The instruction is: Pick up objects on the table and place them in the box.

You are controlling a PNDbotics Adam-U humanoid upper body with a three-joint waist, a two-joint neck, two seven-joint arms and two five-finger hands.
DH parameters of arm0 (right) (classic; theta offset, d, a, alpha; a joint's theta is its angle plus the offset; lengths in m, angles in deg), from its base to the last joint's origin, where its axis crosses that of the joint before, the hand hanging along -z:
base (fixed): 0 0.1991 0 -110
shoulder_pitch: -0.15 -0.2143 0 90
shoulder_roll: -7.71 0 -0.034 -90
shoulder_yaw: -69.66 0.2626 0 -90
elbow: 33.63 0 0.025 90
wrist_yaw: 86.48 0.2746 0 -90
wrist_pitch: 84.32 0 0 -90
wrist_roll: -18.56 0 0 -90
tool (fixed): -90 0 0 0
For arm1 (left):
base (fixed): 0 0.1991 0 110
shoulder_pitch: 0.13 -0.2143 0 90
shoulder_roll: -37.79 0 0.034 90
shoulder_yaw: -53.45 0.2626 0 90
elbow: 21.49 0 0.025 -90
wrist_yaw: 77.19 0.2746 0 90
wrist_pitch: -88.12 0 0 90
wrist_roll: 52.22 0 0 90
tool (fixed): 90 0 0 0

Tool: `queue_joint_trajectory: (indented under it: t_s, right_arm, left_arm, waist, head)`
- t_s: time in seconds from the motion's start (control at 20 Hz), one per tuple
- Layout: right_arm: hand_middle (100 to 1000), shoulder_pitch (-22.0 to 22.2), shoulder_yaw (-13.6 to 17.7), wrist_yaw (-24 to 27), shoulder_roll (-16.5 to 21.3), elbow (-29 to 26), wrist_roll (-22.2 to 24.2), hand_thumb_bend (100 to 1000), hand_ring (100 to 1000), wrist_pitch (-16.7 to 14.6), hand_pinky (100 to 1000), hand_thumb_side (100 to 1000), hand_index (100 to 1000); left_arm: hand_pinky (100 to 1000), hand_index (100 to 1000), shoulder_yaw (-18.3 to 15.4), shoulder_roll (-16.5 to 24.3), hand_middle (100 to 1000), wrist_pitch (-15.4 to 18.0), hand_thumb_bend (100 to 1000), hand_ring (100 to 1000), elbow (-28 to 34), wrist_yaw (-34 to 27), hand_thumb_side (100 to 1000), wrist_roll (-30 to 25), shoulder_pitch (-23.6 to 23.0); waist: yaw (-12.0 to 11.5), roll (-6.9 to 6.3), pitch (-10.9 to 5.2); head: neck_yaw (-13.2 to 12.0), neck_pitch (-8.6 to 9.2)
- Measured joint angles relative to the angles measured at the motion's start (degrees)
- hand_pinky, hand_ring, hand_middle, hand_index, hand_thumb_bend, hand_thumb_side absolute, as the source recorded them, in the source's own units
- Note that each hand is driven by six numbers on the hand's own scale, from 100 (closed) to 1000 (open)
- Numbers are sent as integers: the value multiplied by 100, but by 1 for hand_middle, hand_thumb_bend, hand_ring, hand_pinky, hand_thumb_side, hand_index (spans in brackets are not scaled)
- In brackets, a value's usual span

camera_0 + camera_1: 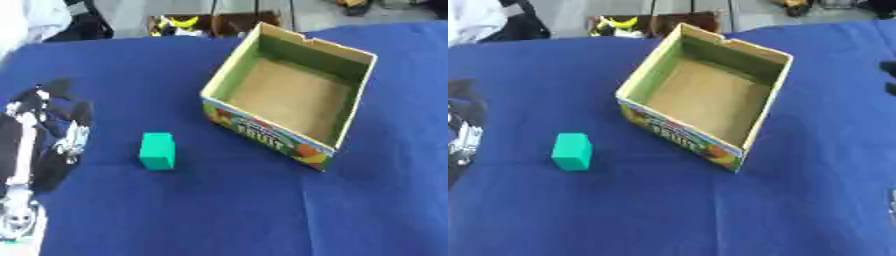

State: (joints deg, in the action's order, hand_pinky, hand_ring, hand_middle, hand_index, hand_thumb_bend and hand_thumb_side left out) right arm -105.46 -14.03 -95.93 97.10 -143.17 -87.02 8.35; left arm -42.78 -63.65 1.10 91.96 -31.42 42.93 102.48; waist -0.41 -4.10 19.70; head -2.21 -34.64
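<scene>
A green block stands on the blue cloth, left of the box and apart from it. The open cardboard box has a fruit print on its front wall and nothing inside. At the left edge of the left eye view lies my left hand, black and silver, half open with fingers bent and curling to the right. It is a short way left of the block and does not touch it. Only dark tips of my right hand show at the right edge of the right eye view, far from the block.
The blue cloth covers the whole table. Behind the far edge stand dark furniture and a yellow object. A white cloth shows at the far left corner.
</scene>
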Motion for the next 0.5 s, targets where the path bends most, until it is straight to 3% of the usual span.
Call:
queue_joint_trajectory:
  t_s: [0.25,0.5]
  right_arm:
    - [745,1,0,0,0,0,1,100,897,1,863,1000,894]
    - [745,2,-7,0,0,0,8,100,897,2,863,1000,894]
  left_arm:
    - [321,832,0,0,602,-3,458,493,0,0,1000,-3,0]
    - [383,863,53,125,651,-40,496,542,0,123,1000,-122,57]
  waist:
    - [-5,2,0]
    - [-5,-2,-1]
  head:
    - [0,4]
    - [8,3]
